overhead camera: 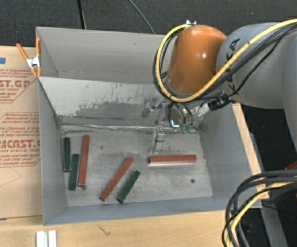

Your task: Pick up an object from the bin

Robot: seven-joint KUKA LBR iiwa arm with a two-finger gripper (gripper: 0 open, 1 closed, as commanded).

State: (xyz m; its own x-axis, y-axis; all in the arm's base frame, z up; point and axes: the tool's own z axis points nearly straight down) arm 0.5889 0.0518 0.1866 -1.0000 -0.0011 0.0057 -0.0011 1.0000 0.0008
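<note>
The tool (158,140) hangs low in the grey bin (97,50), near the middle. It is just above the left end of a red stick (172,159). That red stick lies flat and sideways on the bin floor, toward the right. The tool may be touching it, but the view is too poor to be sure. I cannot tell if the tool is wide or narrow. A slanted red stick (116,178) and a dark green stick (128,186) lie side by side nearby. A bunch of three sticks (74,171) lies by the left wall.
</note>
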